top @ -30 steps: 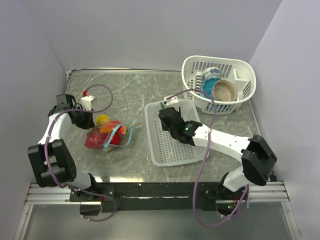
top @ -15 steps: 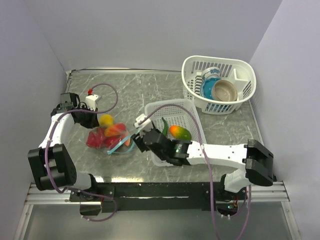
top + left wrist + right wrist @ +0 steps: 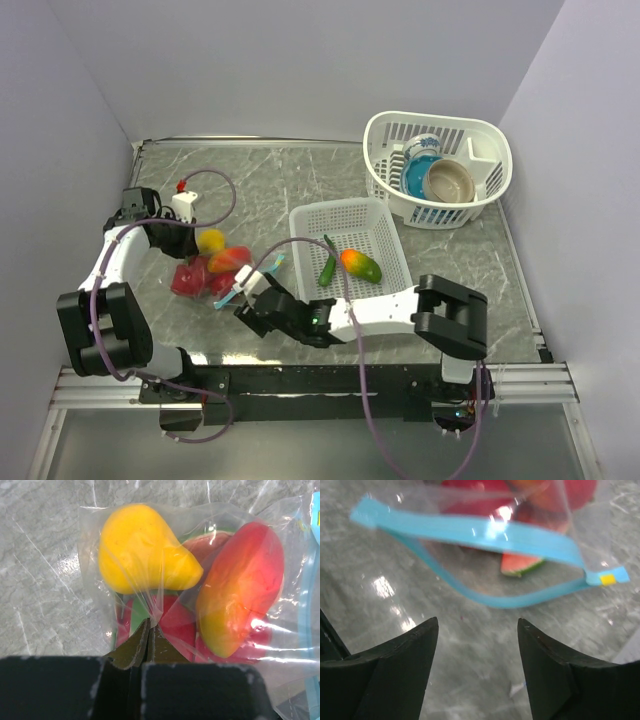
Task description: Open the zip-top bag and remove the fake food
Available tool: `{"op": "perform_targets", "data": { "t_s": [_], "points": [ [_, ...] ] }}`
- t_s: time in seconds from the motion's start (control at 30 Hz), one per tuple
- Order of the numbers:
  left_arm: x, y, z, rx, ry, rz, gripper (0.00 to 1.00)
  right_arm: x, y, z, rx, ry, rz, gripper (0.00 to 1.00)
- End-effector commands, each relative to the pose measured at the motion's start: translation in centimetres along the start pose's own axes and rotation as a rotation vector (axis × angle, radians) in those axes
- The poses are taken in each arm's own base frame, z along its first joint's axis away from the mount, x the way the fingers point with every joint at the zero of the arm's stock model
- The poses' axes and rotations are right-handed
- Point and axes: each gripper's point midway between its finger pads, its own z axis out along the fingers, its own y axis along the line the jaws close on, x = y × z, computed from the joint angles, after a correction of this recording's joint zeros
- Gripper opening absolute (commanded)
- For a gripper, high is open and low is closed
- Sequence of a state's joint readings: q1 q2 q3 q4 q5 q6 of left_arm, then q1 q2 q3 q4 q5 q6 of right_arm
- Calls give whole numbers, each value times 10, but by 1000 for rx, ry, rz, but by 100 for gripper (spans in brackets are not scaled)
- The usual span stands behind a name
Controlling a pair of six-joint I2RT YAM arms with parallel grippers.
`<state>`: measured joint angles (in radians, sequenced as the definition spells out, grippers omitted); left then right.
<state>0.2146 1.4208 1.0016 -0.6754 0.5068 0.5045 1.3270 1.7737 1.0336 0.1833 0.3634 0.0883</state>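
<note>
The zip-top bag (image 3: 232, 281) lies at the table's left, its mouth open toward the right. The teal zip strip (image 3: 485, 531) gapes in a loop in the right wrist view. The bag holds fake food: a yellow fruit (image 3: 142, 555), a red-orange mango (image 3: 240, 592) and red watermelon slices (image 3: 519, 564). My left gripper (image 3: 150, 626) is shut on the bag's clear plastic at its closed end; it also shows in the top view (image 3: 176, 240). My right gripper (image 3: 476, 622) is open and empty, low over the table just in front of the bag's mouth (image 3: 244, 300).
A flat white slotted basket (image 3: 385, 228) right of the bag holds a green chili (image 3: 327, 264) and an orange-green fruit (image 3: 360, 265). A taller white basket (image 3: 487, 140) at the back right holds a blue bowl (image 3: 414, 178) and a tan bowl (image 3: 450, 180).
My right arm left the flat basket, where the chili and orange-green fruit now lie, and swung left and forward to the bag's mouth. The left gripper kept its hold.
</note>
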Motion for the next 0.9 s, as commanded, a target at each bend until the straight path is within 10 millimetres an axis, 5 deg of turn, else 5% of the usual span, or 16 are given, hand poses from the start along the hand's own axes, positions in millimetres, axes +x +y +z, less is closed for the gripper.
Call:
{"op": "perform_targets", "data": {
  "t_s": [0.0,0.17,0.4,0.57,0.8,0.87],
  "points": [
    [5,-2,3,9,8,12,1,-48,6,20,-5,-125,86,75],
    [12,1,4,-3,33,25,1,-62,4,25,-13,-175,122,75],
    [19,2,7,-6,52,33,1,-71,-9,0,-45,-234,158,68],
    [20,0,9,4,50,22,1,-66,-12,2,-46,-220,152,38],
    [18,-1,6,6,50,15,1,-63,-12,25,-43,-195,165,40],
    [16,-2,4,5,43,17,1,-67,-9,34,-48,-195,173,51]
  ]
}}
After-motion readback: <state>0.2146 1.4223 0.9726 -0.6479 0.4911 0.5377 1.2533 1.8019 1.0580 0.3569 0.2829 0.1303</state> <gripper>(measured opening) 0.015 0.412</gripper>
